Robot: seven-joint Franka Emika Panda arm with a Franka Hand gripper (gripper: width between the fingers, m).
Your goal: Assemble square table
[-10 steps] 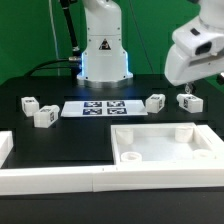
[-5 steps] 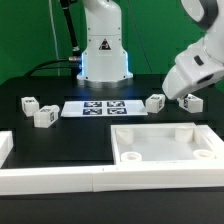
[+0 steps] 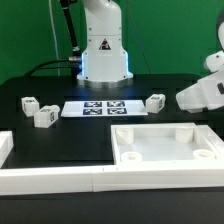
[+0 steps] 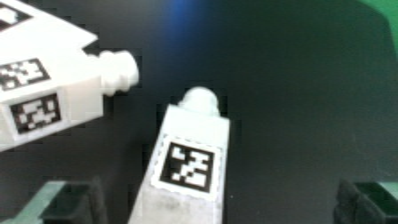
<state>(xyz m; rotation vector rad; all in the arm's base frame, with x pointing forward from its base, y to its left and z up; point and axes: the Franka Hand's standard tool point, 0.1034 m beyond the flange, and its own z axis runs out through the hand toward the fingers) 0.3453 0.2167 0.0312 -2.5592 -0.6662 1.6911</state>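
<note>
On the exterior view's left, two short white tagged legs lie on the dark bench: the first leg (image 3: pixel 28 103) farther back and the second leg (image 3: pixel 44 116) just beside it, nearer the camera. In the middle lies the marker board (image 3: pixel 100 108), flat in front of the robot base (image 3: pixel 100 45). A third leg (image 3: pixel 154 102) rests just past the board's right end. Along the near edge run the border bars (image 3: pixel 60 180). The square tabletop panel (image 3: pixel 160 150) sits inside them on the right, rim up, its round corner sockets empty and no leg fitted.

On the far right, the arm's wrist (image 3: pixel 203 92) hangs low over the bench behind the panel and covers whatever lies under it in this view. The wrist view fills that in. The end effector (image 4: pixel 214 205) stands wide and holds nothing, one dark fingertip on each side of the target leg (image 4: pixel 192 150), which lies on its side between them. A neighbouring leg (image 4: pixel 54 85) lies near it, but the two do not touch. I cannot tell for sure whether that neighbour is the third leg.

The step in hand looks like the approach to pick up a leg, so assembly has barely begun. The next move calls for coming straight down, centred across the target leg's narrow sides and clear of the neighbour. The end effector should then close on the leg, lift it, turn it upright and carry it to a corner socket.
</note>
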